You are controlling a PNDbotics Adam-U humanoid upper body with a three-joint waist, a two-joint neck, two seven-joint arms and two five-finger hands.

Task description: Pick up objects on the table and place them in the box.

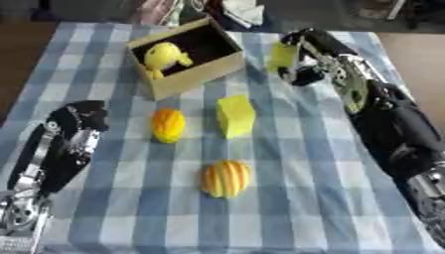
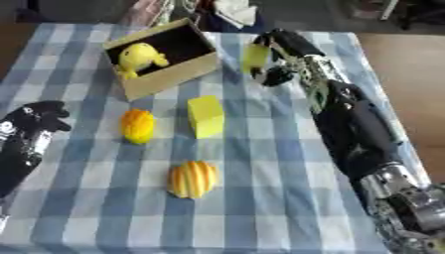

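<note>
Nearest the robot, on the blue-and-white checked tablecloth (image 1: 287,198), lies a ribbed orange-and-yellow object (image 1: 227,178) shaped like a small pumpkin, with nothing crowding it. Beyond it, toward 12 o'clock, two more pieces sit side by side but apart: an orange rounded object (image 1: 168,125) at about 11 o'clock from the ribbed one, and a yellow block (image 1: 235,115) standing just right of it. Over at 9 o'clock the left hand (image 1: 85,116) hovers above the cloth near the edge, its dark fingers partly open and holding nothing, well apart from the orange piece. Farther back, at about 11 o'clock, the cardboard box (image 1: 193,74) sits askew with its dark inside open to view, and a yellow toy figure (image 1: 163,57) already lies in it against the left wall. At 1 o'clock the right arm stretches up the table's right side, and the right hand (image 1: 300,62) is closed round a yellow-green object (image 1: 281,55), held just right of the box and above the cloth. The arm itself hides the far right strip of the table.
</note>
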